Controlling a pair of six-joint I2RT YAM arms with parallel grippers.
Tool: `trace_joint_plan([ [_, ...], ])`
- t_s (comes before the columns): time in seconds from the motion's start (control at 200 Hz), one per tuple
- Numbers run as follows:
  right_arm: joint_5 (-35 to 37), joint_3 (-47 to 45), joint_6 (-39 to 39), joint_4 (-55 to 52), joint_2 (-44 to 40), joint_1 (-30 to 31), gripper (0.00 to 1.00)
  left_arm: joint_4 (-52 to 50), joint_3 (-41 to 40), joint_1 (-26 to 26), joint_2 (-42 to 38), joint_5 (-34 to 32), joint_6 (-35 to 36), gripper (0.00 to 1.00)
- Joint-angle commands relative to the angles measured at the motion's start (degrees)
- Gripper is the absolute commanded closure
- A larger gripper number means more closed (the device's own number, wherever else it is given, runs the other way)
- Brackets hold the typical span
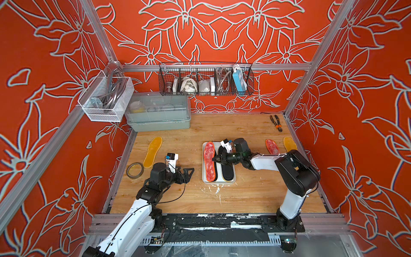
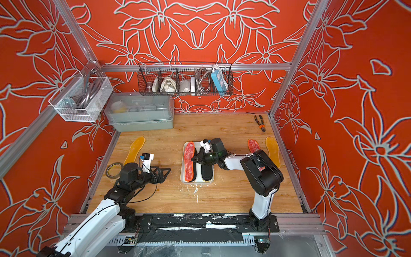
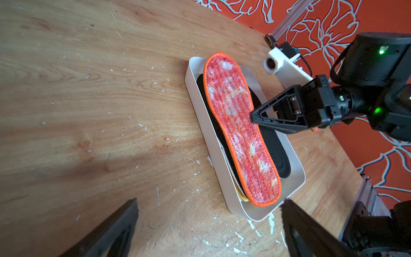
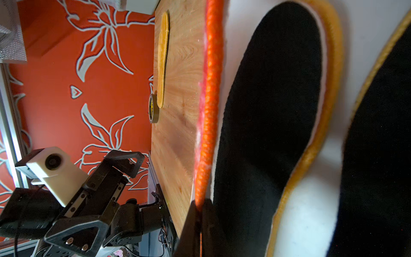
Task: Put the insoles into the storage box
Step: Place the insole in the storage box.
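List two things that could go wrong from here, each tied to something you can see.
1. The right gripper is shut on one long edge of the red-white insole, which lies tilted on a black insole in the storage box; once released, it may end up propped or slide over the low rim.
2. One amber insole lies beside the tape roll; the open left gripper might snag the roll when grasping it.

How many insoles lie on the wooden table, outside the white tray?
3. The left amber insole lies beside the tape roll. The loose red-white insole and the right amber insole lie beyond the right arm, which partly covers both. More may be hidden.
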Motion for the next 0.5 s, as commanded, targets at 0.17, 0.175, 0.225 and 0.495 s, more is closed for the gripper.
trace_joint_plan([
  [0.17,0.02,-0.28,-0.51,1.87,1.62,-0.17,1.0,1.62,-0.61,-0.32,-0.3,-1.72,0.44,0.0],
  [0.175,0.05,-0.29,-0.5,1.83,1.71,-0.15,1.0,1.63,-0.62,-0.32,-0.25,-1.7,0.44,0.0],
  [0.225,0.49,-0.17,-0.89,1.37,1.95,-0.13,1.0,1.64,-0.62,-0.32,-0.04,-1.76,0.37,0.0],
  [0.495,1.64,1.36,-2.73,-1.62,3.32,-0.21,1.0,1.73,-0.58,-0.32,0.34,-2.41,0.31,0.0],
])
